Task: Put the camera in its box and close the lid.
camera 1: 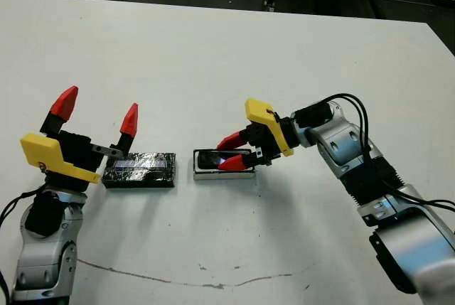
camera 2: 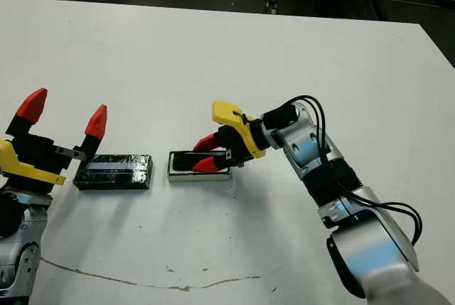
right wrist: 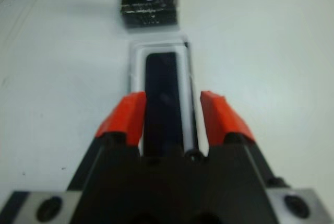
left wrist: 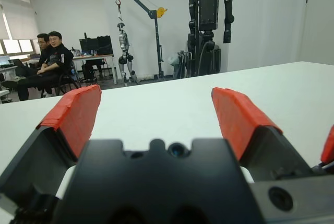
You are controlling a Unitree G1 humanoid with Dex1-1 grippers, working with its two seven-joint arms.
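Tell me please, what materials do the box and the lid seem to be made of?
The box looks like white plastic or foam: thick matte rim and rounded inner corners; which one is unclear. The lid looks like glossy black plastic or coated card, going by its marbled reflections and pale strip on top.
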